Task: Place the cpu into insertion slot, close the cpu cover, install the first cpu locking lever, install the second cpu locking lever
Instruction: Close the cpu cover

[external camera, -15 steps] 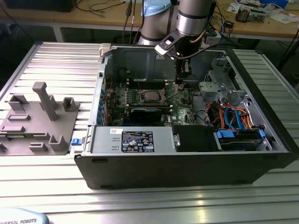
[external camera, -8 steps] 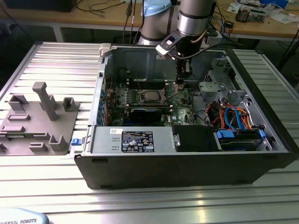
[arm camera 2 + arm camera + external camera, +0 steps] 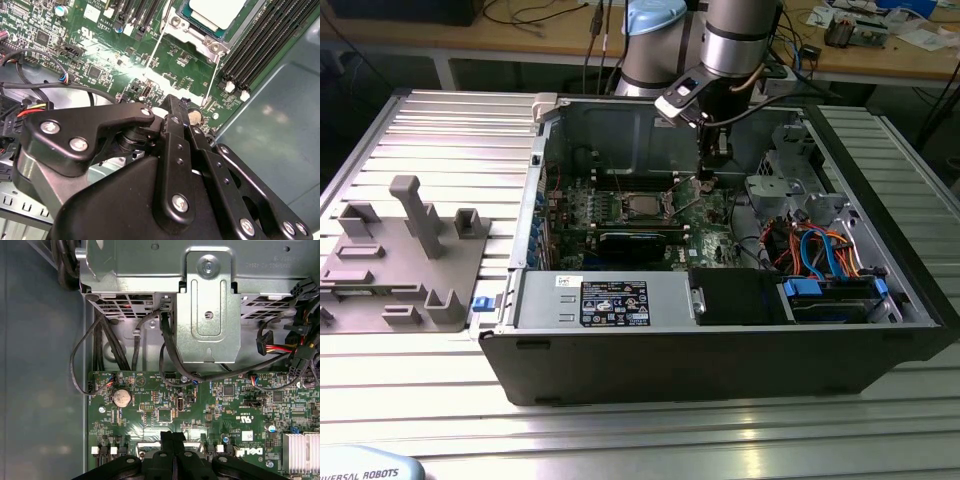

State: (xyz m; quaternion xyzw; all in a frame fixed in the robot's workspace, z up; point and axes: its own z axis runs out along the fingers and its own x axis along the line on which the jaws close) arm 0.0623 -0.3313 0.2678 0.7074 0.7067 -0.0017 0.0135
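The cpu (image 3: 215, 10) is seated, with the gripper (image 3: 173, 436) low beside the socket.
Your cpu lies flat in the insertion slot (image 3: 197, 32), just ahead of the fingertips. Between tool and socket a thin wire locking lever (image 3: 213, 77) stands unlatched, reaching toward the tip. The fingers are pressed together with nothing visible between them. I judge that the narrow closed tip suits pushing the wire, not pinching it.

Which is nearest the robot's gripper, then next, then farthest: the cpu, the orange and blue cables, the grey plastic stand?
From the gripper, in the exterior view:
1. The cpu, just toward the exterior view's left.
2. The orange and blue cables, inside the case, exterior view's right.
3. The grey plastic stand, outside the case, exterior view's far left.
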